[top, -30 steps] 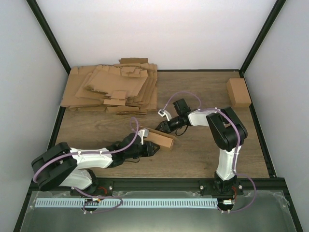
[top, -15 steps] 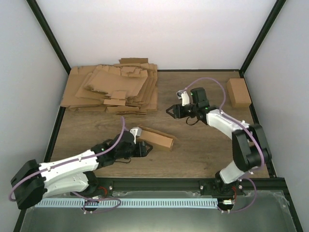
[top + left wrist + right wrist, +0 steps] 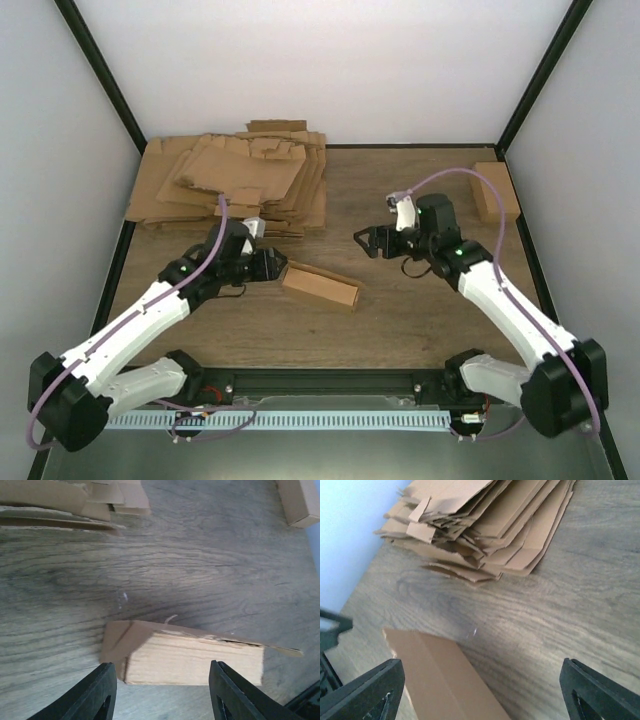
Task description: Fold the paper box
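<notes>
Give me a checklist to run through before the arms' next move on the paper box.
1. Paper box lies on the table, gripped by neither end effector: ok.
2. Left end effector open, near the box's end: ok.
3. Right end effector open, empty: ok.
4. Box ends fully tucked: cannot tell; a thin flap edge sticks out.
5. Stack of flat sheets apart from the box: ok.
</notes>
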`<act>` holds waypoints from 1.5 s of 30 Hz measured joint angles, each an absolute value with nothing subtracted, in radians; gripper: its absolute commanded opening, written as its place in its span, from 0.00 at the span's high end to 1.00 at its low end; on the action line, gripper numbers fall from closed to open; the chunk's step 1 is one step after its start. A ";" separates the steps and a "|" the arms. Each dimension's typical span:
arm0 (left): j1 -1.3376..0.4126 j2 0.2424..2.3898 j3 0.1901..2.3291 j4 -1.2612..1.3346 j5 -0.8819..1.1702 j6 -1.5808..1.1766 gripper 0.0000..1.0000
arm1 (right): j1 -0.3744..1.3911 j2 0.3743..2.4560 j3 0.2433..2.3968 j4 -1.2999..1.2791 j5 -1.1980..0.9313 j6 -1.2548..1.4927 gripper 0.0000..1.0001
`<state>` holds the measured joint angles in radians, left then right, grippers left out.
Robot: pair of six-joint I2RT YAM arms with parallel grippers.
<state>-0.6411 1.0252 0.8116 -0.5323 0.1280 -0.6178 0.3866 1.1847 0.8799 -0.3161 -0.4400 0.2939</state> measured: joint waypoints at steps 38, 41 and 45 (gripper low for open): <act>-0.570 1.186 0.670 -0.403 0.314 -0.506 0.48 | 0.475 0.815 0.336 -0.271 -0.607 0.735 0.20; -0.570 1.186 0.667 -0.387 0.320 -0.518 0.51 | 0.476 0.837 0.335 -0.239 -0.607 0.738 0.25; -0.570 1.186 0.658 -0.372 0.324 -0.527 0.55 | 0.476 0.854 0.332 -0.202 -0.611 0.744 0.36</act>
<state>-0.5697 1.1858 0.6579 -0.3721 0.3244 -0.5266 0.4763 0.8536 0.3317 -0.2016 -0.6109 0.7441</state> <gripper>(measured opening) 0.466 0.677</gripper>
